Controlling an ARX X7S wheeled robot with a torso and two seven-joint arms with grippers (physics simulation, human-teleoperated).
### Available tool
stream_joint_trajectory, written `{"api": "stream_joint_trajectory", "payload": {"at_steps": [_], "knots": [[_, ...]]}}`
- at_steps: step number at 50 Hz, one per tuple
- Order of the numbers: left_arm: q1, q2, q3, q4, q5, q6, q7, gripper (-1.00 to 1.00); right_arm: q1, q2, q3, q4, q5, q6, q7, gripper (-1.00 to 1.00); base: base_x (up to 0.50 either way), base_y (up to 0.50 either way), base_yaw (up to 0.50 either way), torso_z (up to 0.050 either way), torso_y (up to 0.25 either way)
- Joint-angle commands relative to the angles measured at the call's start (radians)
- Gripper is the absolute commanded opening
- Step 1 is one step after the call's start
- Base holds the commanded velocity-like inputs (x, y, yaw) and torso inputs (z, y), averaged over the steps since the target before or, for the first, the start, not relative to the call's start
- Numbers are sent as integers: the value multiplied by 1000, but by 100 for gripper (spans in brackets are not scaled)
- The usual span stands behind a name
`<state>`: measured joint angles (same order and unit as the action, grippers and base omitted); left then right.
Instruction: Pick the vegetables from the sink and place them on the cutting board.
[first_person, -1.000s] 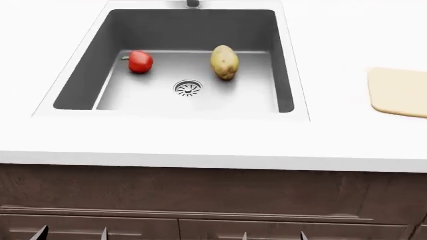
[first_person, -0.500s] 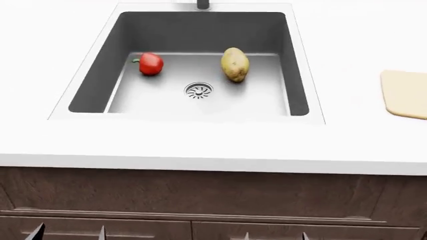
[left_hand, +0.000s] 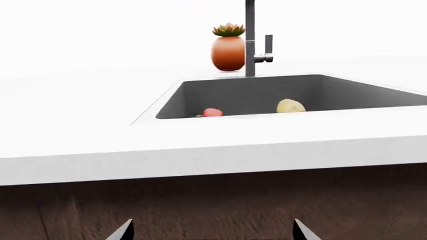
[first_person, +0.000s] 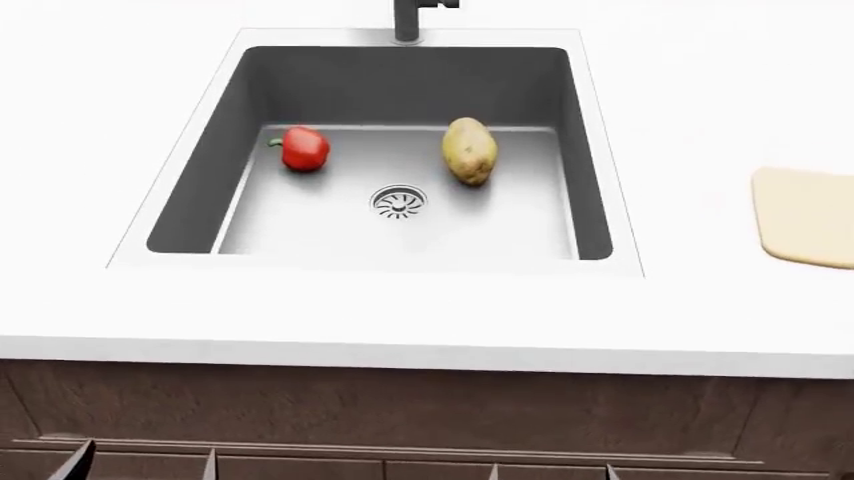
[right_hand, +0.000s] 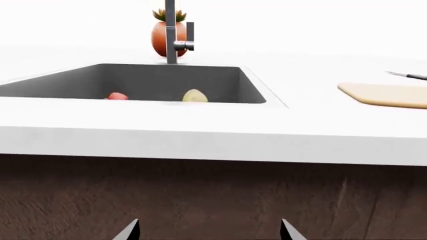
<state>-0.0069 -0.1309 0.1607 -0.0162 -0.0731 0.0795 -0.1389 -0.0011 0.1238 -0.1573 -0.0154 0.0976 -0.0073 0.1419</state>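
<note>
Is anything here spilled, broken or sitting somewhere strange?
Nothing spilled or broken. The one oddity: a red bell pepper and a potato lie loose on the sink floor by the drain, while the cutting board is bare.

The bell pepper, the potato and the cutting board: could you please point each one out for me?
bell pepper (first_person: 306, 149), head view, on its red body.
potato (first_person: 469, 151), head view, on its middle.
cutting board (first_person: 805, 229), head view, on its bare top face.

A white countertop (first_person: 400, 320) carries the cutting board (first_person: 805, 215) right of the sink (first_person: 587, 150).
</note>
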Motion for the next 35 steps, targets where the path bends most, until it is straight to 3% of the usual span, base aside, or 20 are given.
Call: {"api": "stream_joint_trajectory", "payload": {"at_steps": [1,10,21,22,25,31,35], "knots": [[6,-13,10,-1,-11,10,-4,100,2,8,-11,4,9,0,10,100,0,0,0,50,0],[4,-16,17,6,-13,-8,-16,100,1,15,-17,-1,16,0,17,100,0,0,0,49,0],[0,-11,2,22,-84,-46,-12,100,17,7,-16,11,74,6,2,100,0,0,0,0,0],[-14,-3,-15,24,-152,-101,3,100,39,7,-26,24,59,31,8,100,0,0,0,0,0],[-52,-16,7,87,-111,-173,-27,100,117,11,-29,2,62,133,18,100,0,0,0,0,0],[-175,-54,-32,213,-180,-403,-46,100,222,79,20,-210,112,345,27,100,0,0,0,0,0],[-235,-84,-44,387,-226,-602,-82,100,324,143,53,-416,167,579,37,100,0,0,0,0,0]]}}
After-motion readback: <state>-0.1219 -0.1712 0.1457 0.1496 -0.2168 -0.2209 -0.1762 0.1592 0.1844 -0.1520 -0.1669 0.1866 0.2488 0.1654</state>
